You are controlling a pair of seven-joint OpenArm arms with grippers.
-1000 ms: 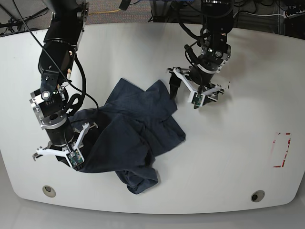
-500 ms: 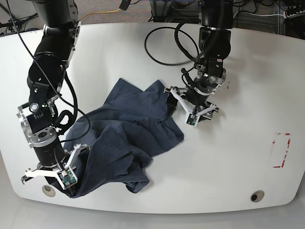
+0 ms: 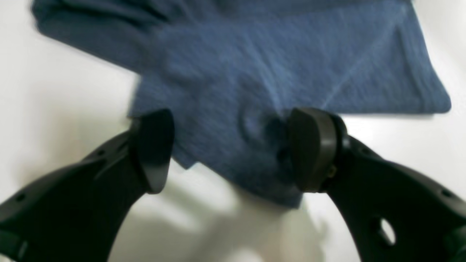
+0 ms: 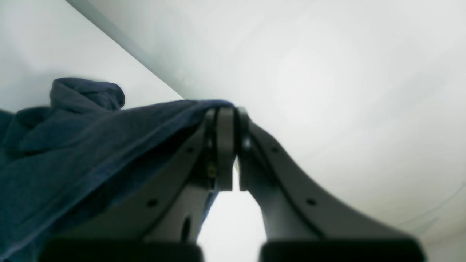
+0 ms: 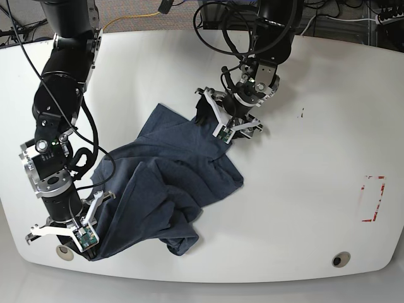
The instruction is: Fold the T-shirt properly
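The dark navy T-shirt (image 5: 164,183) lies crumpled on the white table, left of the middle. My right gripper (image 5: 77,247) is at the front left edge, shut on the shirt's hem. In the right wrist view the cloth (image 4: 72,145) runs up into the closed fingertips (image 4: 225,112). My left gripper (image 5: 221,118) is open above the shirt's far right corner. In the left wrist view its two fingers (image 3: 154,149) stand wide apart, with a flap of the shirt (image 3: 255,72) lying below and between them. No lettering shows.
The white table (image 5: 303,189) has a rounded front edge with two round holes (image 5: 65,252) (image 5: 341,259). A red marking (image 5: 372,199) sits at the right. Black cables (image 5: 214,25) loop at the back behind the left arm.
My left gripper has moved down and left over the shirt's far corner. My right gripper has pulled the hem toward the front left, stretching the cloth.
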